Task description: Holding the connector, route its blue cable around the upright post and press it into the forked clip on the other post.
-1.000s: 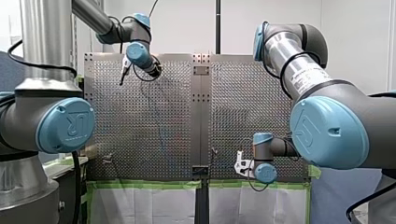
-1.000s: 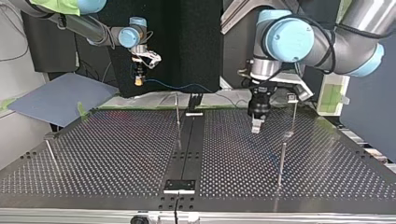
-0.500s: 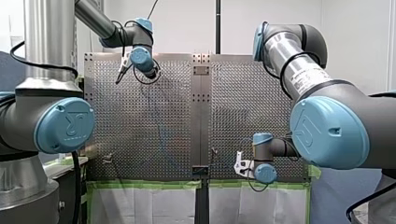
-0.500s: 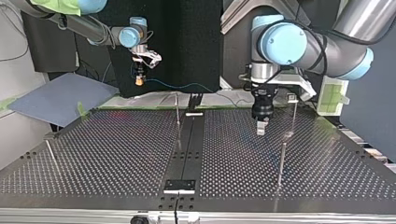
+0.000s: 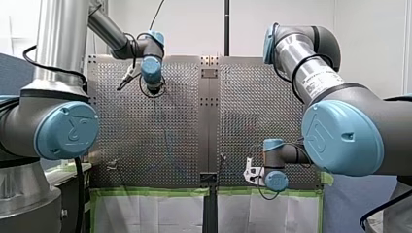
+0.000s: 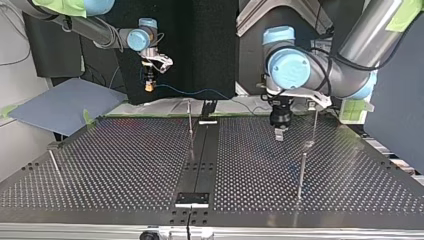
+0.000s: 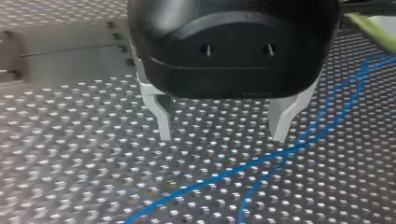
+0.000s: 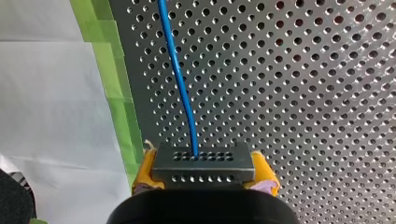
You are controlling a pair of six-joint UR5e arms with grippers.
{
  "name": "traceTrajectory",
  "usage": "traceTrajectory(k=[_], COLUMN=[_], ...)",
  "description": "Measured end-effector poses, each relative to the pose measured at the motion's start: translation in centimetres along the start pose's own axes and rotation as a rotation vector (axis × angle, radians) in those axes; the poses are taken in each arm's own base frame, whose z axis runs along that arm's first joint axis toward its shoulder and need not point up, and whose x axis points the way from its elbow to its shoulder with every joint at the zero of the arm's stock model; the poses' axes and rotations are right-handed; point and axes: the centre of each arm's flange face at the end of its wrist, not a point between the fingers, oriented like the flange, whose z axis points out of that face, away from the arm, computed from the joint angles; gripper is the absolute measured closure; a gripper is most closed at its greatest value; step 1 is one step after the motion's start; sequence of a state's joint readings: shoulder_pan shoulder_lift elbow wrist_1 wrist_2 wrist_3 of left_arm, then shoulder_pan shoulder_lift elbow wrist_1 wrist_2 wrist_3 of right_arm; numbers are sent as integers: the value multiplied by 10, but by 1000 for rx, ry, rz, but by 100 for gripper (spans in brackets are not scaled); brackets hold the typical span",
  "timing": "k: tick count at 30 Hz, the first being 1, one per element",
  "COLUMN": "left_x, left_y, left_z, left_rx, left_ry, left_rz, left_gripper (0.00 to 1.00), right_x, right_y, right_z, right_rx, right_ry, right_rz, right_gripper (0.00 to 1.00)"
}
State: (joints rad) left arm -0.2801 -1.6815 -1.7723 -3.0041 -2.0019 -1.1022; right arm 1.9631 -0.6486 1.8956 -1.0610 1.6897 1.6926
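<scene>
My right gripper (image 8: 204,169) pinches the flat grey connector (image 8: 201,161) to lead its thin blue cable (image 8: 180,84). My left gripper (image 7: 222,135) is spread wide, empty.

Two arms noted: silver tubes, dark grey joints, pale blue caps.
My left arm (image 5: 58,39) and my right arm (image 5: 296,53) are built alike; each joint is closed by a round blue cap (image 5: 68,130) embossed with a UR mark. A printed label (image 5: 318,83) is carried on the right arm's silver tube. Black cables (image 5: 24,56) are looped along both arms. A white bracket (image 5: 249,170) is fitted at the right wrist. My left gripper (image 7: 222,138) is seen as a glossy black housing with two small screws (image 7: 208,50) and two pale grey, tapered metal fingers (image 7: 161,114). My right gripper (image 8: 204,171) is black-bodied and faced with yellow pads (image 8: 142,172).
</scene>
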Motion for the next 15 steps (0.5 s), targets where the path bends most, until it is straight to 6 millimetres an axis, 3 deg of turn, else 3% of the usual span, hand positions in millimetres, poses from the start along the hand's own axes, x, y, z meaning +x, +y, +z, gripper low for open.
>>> traceTrajectory(k=[9,15], left_x=[7,-1], left_y=[-1,4], left_z=[1,6], left_rx=[13,-13], left_ry=[46,22], left_rz=[99,136], left_gripper=[0,0], right_x=[-1,-2], right_y=[0,0], right_z=[0,0], right_rx=[2,3], right_ry=[0,0], right_rz=[1,1], right_gripper=[100,100])
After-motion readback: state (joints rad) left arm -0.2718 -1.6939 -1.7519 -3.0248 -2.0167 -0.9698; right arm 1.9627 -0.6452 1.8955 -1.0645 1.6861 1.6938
